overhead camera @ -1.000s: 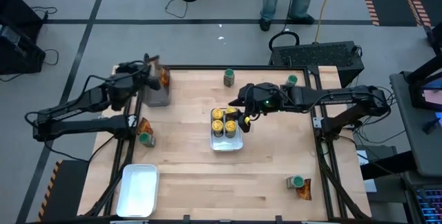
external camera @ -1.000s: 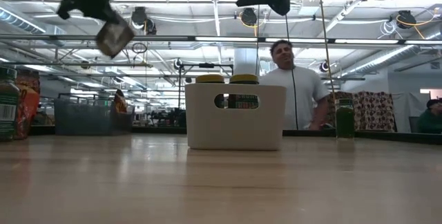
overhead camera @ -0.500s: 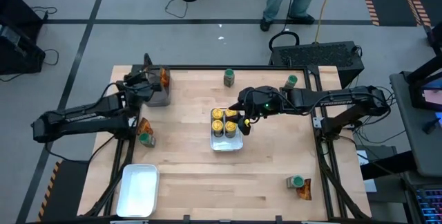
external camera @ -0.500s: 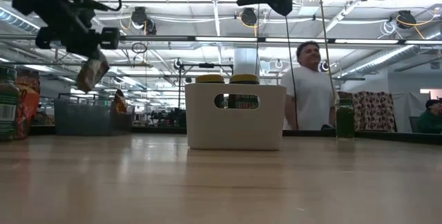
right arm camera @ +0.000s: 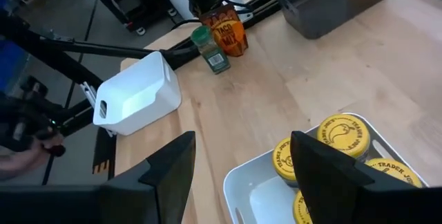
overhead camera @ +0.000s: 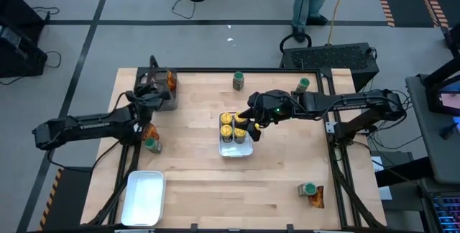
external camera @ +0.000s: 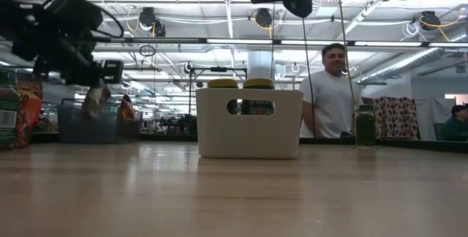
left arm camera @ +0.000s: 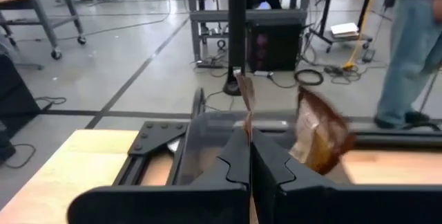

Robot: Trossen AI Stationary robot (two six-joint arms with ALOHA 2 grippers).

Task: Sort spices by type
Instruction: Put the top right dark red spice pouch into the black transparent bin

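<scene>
My left gripper (overhead camera: 149,91) is shut on a flat orange-brown packet (left arm camera: 244,99) at the near-left side of the dark bin (overhead camera: 164,98). Another packet (left arm camera: 319,133) leans inside that bin. My right gripper (overhead camera: 252,126) hovers open over the middle white tray (overhead camera: 235,151), which holds several yellow-lidded jars (right arm camera: 342,138). Green-lidded jars stand at the far edge (overhead camera: 238,80), at the far right (overhead camera: 304,85), at the left edge (overhead camera: 151,144) beside a packet (overhead camera: 149,131), and at the near right (overhead camera: 309,189) beside another packet (overhead camera: 318,199). My left gripper pinches the packet by one edge (left arm camera: 247,128) between its two fingers, coming from the table's left, almost level. The packet shows edge-on and sticks out past the fingertips. In the low view it hangs (external camera: 93,102) below the fingers down to the bin's rim; whether it touches the bin I cannot tell.
A second white tray (overhead camera: 144,197) stands at the near left corner. A person (external camera: 330,91) stands beyond the table's far edge. Bare wood lies across the near half of the table.
My left gripper has come down toward the dark bin and tipped from a downward slant to nearly level, still shut on the packet. The packet has sunk from high above the table to the bin's rim.
</scene>
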